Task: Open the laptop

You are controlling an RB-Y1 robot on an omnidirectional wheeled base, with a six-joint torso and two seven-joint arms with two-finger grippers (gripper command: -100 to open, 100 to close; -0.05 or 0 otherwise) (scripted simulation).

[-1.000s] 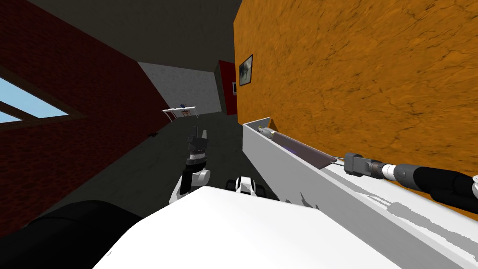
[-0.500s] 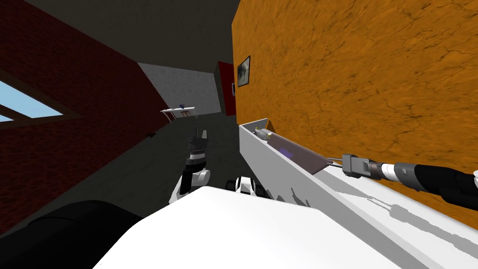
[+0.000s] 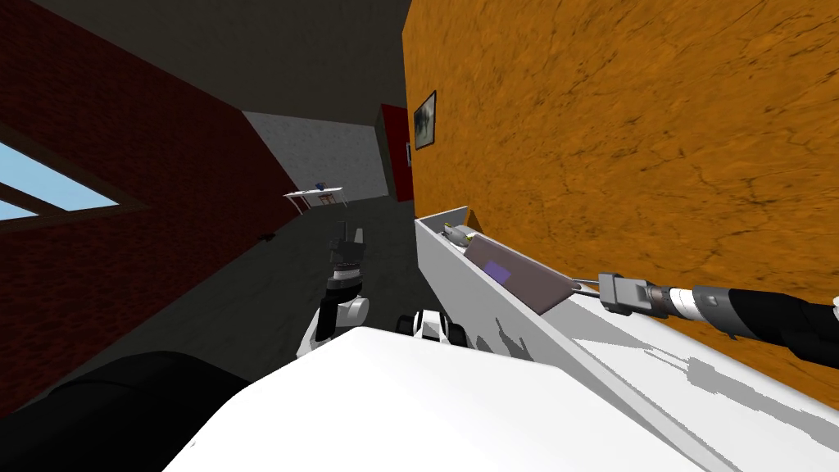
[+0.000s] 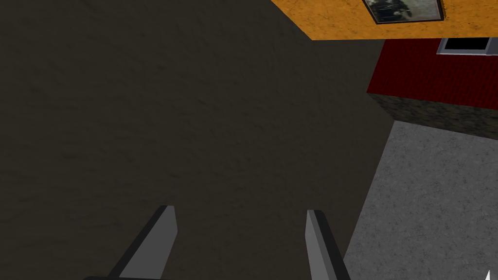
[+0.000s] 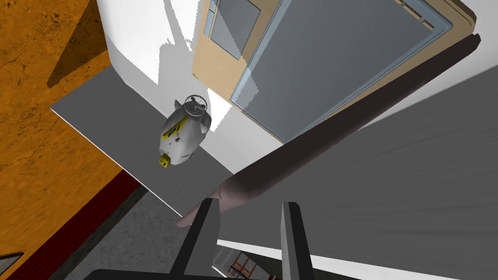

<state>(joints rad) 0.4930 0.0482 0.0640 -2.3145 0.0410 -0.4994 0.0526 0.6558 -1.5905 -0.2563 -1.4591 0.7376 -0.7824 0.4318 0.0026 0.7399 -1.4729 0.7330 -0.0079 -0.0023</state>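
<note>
— Grey, flat laptop lid [image 3: 518, 277] tilts higher off the white counter [image 3: 483, 315] than 1 second ago, and its purple mark [image 3: 494, 270] now faces me.
— Right end effector [image 3: 582, 284] stays against the lid's corner edge. The left end effector [image 4: 239, 210] hangs idle, fingers apart. Opening looks well underway.

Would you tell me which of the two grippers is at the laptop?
The right gripper: it pushes at the edge of the half-open laptop lid on the white desk. The left gripper hangs open over the dark floor, away from the desk.
</note>
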